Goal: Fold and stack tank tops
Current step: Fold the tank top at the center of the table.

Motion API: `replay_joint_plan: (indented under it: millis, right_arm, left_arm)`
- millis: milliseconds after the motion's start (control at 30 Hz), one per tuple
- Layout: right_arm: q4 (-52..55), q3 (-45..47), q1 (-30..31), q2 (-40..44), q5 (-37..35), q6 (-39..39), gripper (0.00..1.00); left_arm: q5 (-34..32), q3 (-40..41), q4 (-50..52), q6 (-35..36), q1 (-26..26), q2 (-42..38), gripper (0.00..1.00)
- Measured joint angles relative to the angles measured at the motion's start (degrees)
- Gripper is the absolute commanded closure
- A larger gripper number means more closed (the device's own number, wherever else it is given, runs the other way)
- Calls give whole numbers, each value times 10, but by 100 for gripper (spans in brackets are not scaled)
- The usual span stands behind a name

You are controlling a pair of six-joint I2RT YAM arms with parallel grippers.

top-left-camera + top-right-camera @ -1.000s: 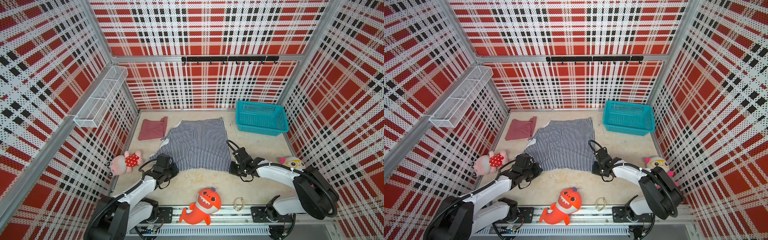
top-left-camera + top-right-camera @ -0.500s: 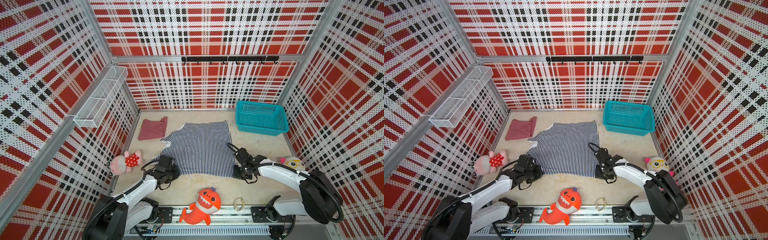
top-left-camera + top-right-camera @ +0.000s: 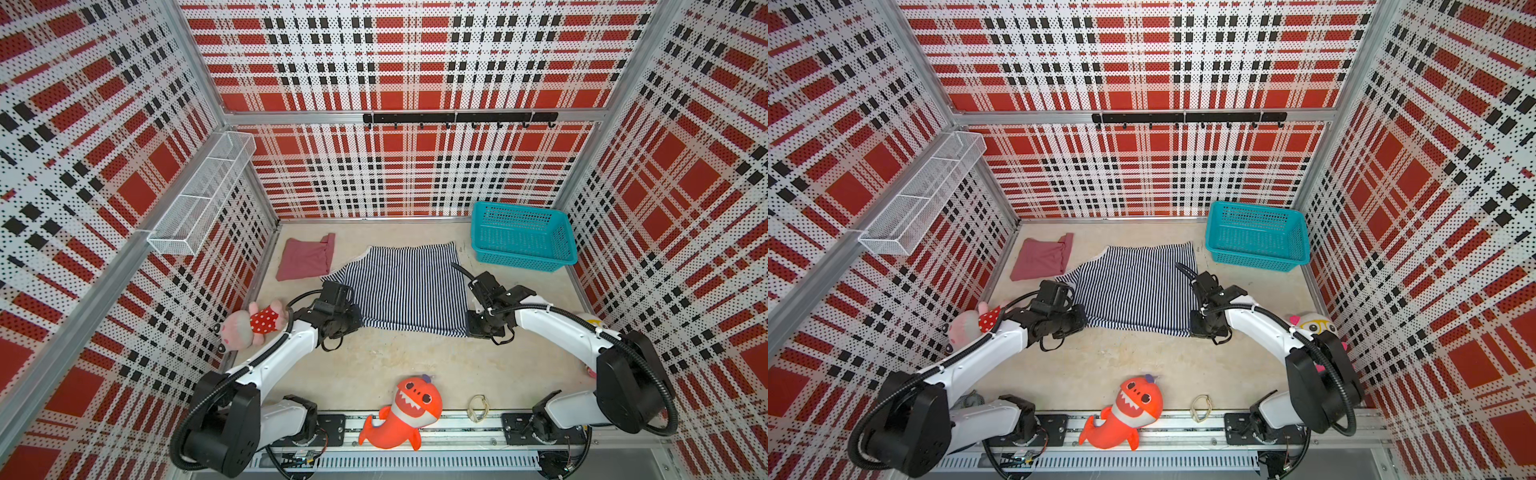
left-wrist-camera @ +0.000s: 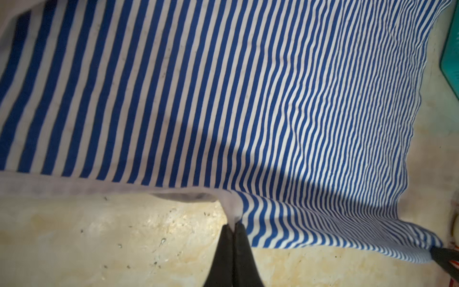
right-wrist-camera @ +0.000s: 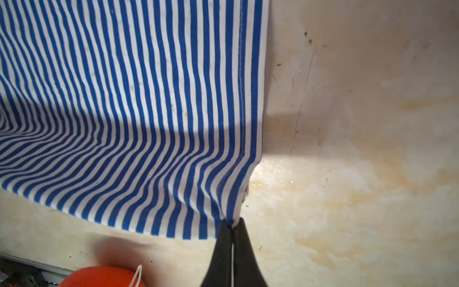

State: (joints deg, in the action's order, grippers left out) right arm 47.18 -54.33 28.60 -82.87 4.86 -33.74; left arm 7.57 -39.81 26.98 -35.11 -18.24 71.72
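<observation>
Striped tank top [image 3: 407, 286]: spread flat on the tabletop [image 3: 395, 361], near edge held at both ends, probably to smooth it for folding.
Left tool [image 4: 233, 225]: clamped on the near-left white trim.
Right tool [image 5: 232, 223]: clamped on the near-right corner (cloth fans away from each).
Rose tank top [image 3: 305, 257]: folded, far left, just beside.

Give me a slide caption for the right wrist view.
Right hand shut on the corner of the striped tank top, beige table beside it.
</observation>
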Motion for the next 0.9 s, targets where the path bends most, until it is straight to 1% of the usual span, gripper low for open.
replay_joint_plan:
  millis: [167, 433, 900]
  right_arm:
    - [19, -55, -18, -35, -1, 42, 100]
    - [25, -116, -38, -107, -2, 90, 100]
    - [17, -219, -65, -203, -20, 154, 100]
  left_arm:
    - [0, -35, 22, 43, 2, 49, 100]
    - [-1, -72, 35, 86, 13, 94, 100]
    - [-14, -135, 30, 132, 22, 177, 100]
